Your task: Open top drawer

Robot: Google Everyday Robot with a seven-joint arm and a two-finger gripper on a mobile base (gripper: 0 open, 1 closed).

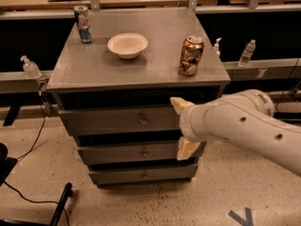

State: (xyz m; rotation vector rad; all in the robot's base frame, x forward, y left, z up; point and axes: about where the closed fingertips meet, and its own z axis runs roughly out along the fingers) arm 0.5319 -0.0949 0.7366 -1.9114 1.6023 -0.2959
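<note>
The top drawer (108,121) is the tallest grey front of the grey cabinet (141,69), with a small brass knob (142,120) at its centre. It sits shut, flush with the frame. My gripper (178,128) is at the end of a white arm coming in from the right. It hovers in front of the right part of the drawer fronts, just right of the knob. Its two cream fingers (178,105) are spread apart, one at top-drawer height and one at middle-drawer height, holding nothing. The arm hides the right end of the top drawer.
On the cabinet top stand a white bowl (127,45), a crushed brown can (190,55) and a blue-and-red can (83,24). Two narrower drawers (131,153) lie below. A pump bottle (31,68) and a water bottle (247,53) sit on side rails. A cable and a chair base (61,204) lie at the lower left.
</note>
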